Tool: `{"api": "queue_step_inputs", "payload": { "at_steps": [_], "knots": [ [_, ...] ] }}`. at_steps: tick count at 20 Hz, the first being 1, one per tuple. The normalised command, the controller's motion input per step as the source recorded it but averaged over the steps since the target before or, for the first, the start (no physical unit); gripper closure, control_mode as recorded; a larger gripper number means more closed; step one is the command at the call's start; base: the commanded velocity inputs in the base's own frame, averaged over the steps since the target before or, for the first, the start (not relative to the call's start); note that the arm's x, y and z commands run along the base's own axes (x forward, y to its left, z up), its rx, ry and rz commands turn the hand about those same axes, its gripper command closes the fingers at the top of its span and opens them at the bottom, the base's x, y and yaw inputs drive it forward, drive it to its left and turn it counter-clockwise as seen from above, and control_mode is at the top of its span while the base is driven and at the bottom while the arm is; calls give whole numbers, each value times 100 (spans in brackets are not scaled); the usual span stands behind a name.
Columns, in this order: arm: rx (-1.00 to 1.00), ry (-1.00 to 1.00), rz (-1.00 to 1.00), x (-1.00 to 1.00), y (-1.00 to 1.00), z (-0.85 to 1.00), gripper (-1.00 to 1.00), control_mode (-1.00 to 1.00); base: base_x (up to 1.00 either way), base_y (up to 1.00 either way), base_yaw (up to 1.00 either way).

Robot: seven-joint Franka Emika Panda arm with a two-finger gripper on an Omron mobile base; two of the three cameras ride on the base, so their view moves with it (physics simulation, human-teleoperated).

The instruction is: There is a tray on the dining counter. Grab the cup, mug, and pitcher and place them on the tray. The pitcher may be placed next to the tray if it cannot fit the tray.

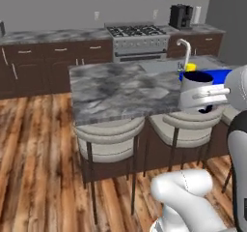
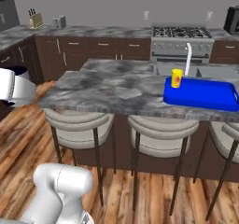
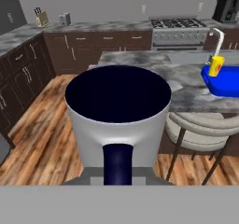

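My gripper [image 1: 208, 96] is shut on the silver-grey mug [image 1: 195, 87], holding it in the air over the floor, short of the dining counter [image 1: 116, 88]. The mug [image 3: 117, 111] stands upright close in the hand view, its dark navy inside facing up and its handle toward the camera. The bright blue tray [image 2: 200, 94] lies on the counter's right part, beside the sink. The small yellow cup [image 2: 177, 78] stands upright in the tray's far left corner. In the left base view the tray [image 1: 218, 75] and cup [image 1: 191, 67] sit just behind the mug. The pitcher is out of view.
Round stools [image 2: 79, 125] [image 2: 161, 132] stand under the counter's near edge. A white faucet [image 2: 188, 57] rises behind the tray. A stove [image 1: 136, 40] and dark cabinets line the back wall. Wooden floor [image 1: 34, 153] spreads out to the left.
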Motion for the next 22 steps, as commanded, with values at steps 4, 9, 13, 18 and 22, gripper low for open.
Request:
{"api": "queue_step_inputs", "payload": {
  "at_steps": [4, 9, 13, 18, 22],
  "knots": [
    [0, 0, 0, 0, 0, 0, 100, 100, 14, -100, 1],
    [0, 0, 0, 0, 0, 0, 100, 100, 49, -100, 4],
    [0, 0, 0, 0, 0, 0, 100, 100, 75, -97, 7],
    [0, 0, 0, 0, 0, 0, 100, 100, 66, -89, 16],
    [0, 0, 0, 0, 0, 0, 100, 100, 58, -20, 5]
  ]
}}
